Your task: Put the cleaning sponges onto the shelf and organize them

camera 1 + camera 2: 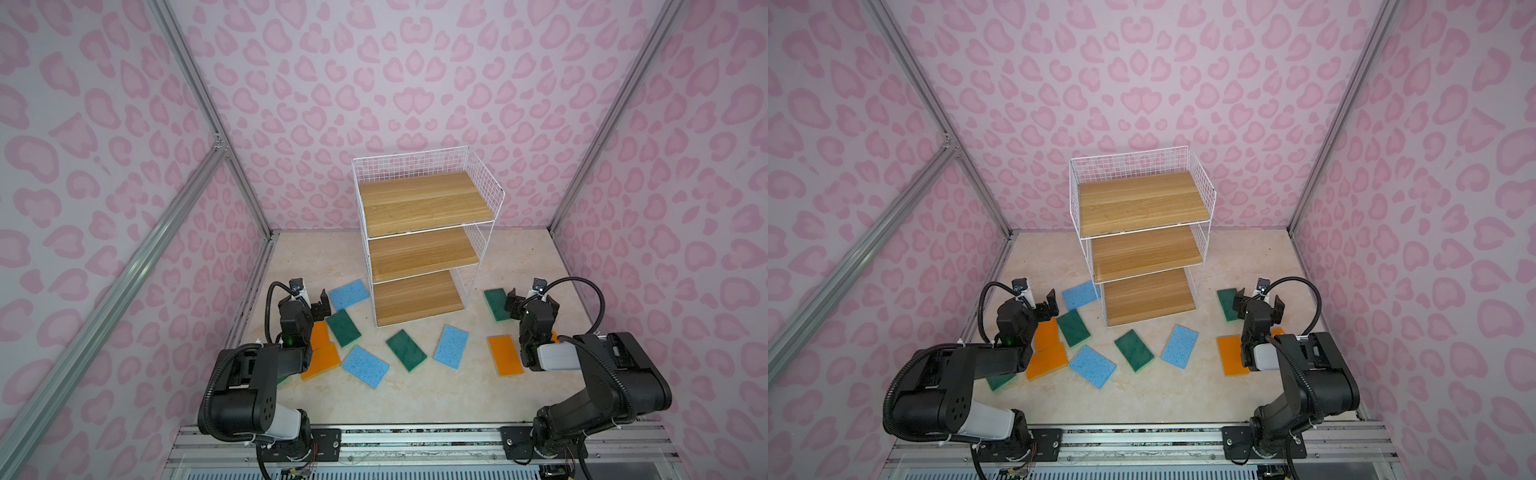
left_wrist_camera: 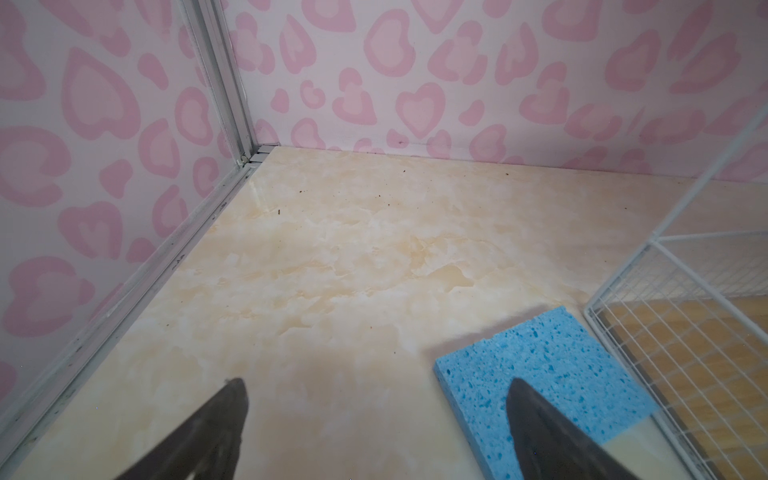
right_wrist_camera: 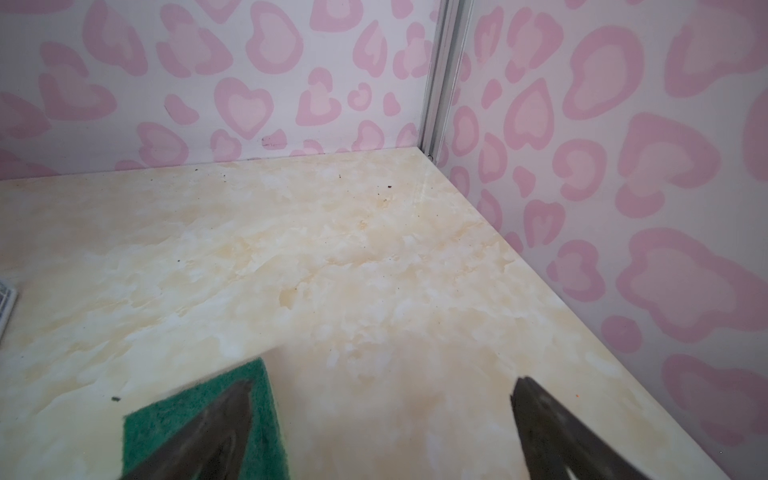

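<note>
Toward the far edge of the tabletop (image 1: pixel 415 395), about mid-width: shelf (image 1: pixel 419 203), three stepped oak tiers in white wire, all bare. Sponges (image 1: pixel 406 350) all lie flat on the tabletop, strewn from left edge to right edge, before and beside the lowest board (image 1: pixel 417 297); a few only partly in sight

Step in hand, as I judge: the very first pick. Nothing shelved yet

Left gripper (image 2: pixel 376 388) spread wide, empty, low near the left edge. One finger sits over the blue sponge (image 2: pixel 561 353), which lies just beside the lowest board; the other finger over bare tabletop. Not straddling it

Right gripper (image 3: pixel 382 386) likewise wide and empty, near the right edge. One finger over the green sponge (image 3: pixel 183 405), the other clear of it

Blue sponge: long axis across the tabletop, left edge toward shelf, shelf end swung a little to the far edge. Green sponge: long axis roughly near edge to far edge, dark face up

Next move likely calls for: shift each gripper sideways to centre on its sponge, set the jaws across the short width, lower until the fingers flank the sides, close. Thin, soft stock, so grip low. Then lift to a tier and lay it square to the front edge
</note>
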`<state>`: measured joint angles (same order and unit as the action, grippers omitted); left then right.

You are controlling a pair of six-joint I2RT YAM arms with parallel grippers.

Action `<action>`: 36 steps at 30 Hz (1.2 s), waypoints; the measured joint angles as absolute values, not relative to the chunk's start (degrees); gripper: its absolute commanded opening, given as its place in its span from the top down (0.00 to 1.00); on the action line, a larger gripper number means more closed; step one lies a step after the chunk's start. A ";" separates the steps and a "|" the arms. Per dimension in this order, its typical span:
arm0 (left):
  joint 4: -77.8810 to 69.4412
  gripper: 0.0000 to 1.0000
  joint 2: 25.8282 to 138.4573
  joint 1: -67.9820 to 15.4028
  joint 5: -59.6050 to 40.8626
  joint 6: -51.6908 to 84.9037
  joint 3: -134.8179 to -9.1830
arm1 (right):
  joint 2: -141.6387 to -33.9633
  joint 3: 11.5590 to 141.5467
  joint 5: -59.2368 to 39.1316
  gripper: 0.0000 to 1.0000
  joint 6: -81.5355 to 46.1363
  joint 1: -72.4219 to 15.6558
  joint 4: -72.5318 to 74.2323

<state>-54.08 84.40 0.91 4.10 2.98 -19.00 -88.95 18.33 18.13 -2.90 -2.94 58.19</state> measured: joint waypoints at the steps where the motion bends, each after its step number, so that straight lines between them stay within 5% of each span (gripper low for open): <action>1: -54.09 0.02 84.40 0.91 4.10 2.98 -19.00 | -88.71 18.55 18.02 0.02 -2.90 -2.94 57.52; 19: -53.41 0.01 84.14 1.45 3.84 3.01 -19.33 | -86.67 18.90 17.85 0.02 -3.29 -3.36 54.78; 28: -30.20 0.01 70.85 0.23 7.38 7.46 -31.62 | -64.93 25.34 25.82 0.09 -11.68 -4.19 30.13; 36: -4.89 0.02 60.66 -2.59 6.92 19.29 -40.14 | -46.37 28.77 19.88 0.10 -17.96 -5.13 6.26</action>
